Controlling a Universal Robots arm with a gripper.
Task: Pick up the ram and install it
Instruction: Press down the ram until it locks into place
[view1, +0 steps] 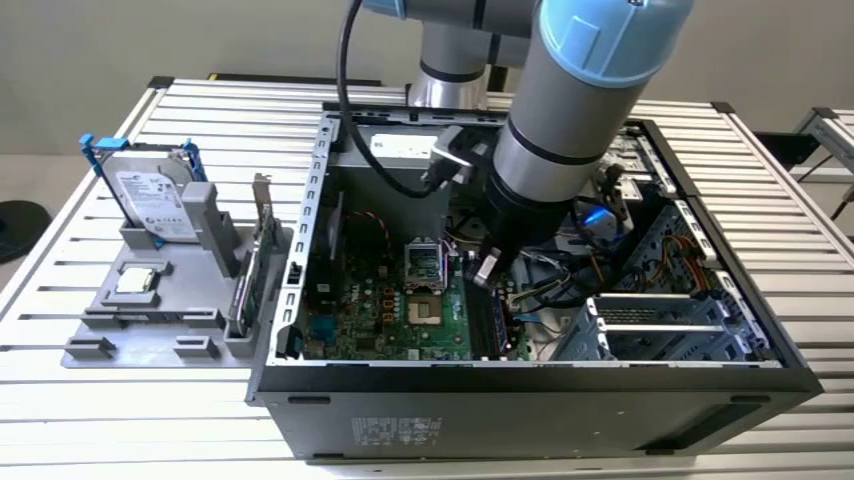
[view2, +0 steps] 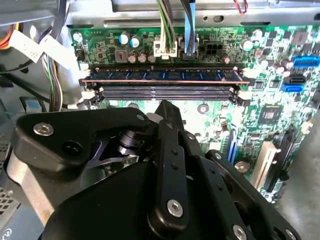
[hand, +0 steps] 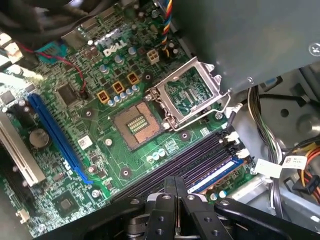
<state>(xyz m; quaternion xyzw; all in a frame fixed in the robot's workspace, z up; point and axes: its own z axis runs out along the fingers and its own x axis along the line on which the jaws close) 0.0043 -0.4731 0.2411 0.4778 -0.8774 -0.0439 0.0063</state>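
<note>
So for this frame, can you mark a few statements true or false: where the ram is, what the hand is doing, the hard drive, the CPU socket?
1. The ram sits in a slot on the motherboard. True.
2. The hand grips the ram. False: its fingers are shut with nothing between them, inside the case near the slots.
3. The hard drive stands upright in the grey holder outside the case. True.
4. A cooler covers the CPU socket. False: the socket is bare and its metal frame is flipped open.
5. The hard drive is mounted inside the case. False: it is outside, on the exterior view's left.
</note>
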